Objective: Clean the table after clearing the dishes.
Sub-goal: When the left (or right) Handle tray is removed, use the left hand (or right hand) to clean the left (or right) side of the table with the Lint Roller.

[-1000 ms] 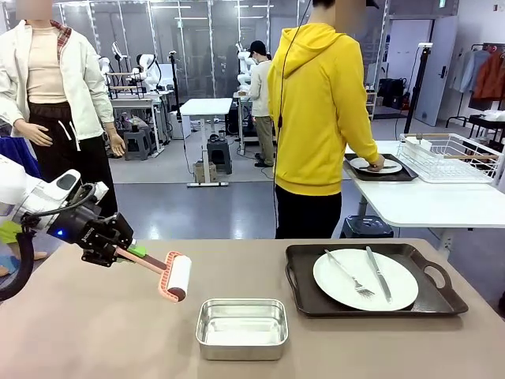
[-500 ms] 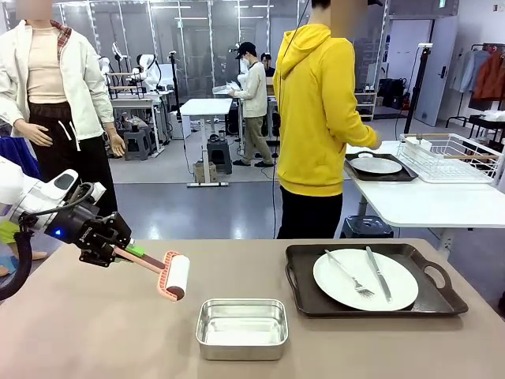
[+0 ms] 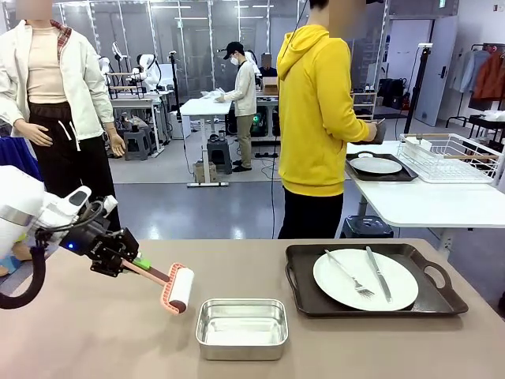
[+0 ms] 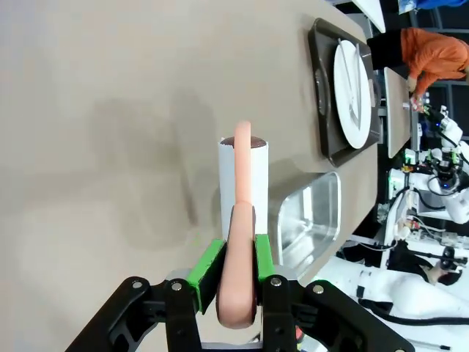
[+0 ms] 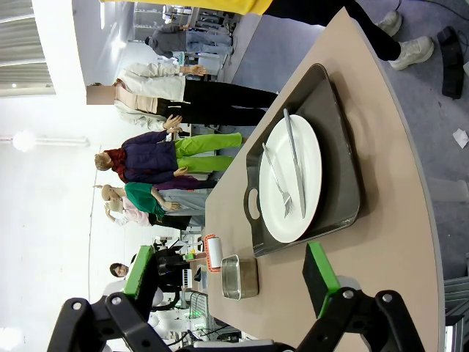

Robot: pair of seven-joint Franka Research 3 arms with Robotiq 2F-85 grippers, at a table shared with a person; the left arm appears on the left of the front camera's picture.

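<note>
Taupe table, one plate aboard.
White plate, fork and knife across it, lies on a dark tray at right; second plate sits farther off.

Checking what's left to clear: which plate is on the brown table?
The near plate with fork and knife; the other plate sits on the white table.

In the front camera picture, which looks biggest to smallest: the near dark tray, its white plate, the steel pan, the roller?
Largest: dark tray.
Next: white plate and steel pan look alike; the pan sits nearer the camera, so no ranking.
Smallest: roller.
</note>
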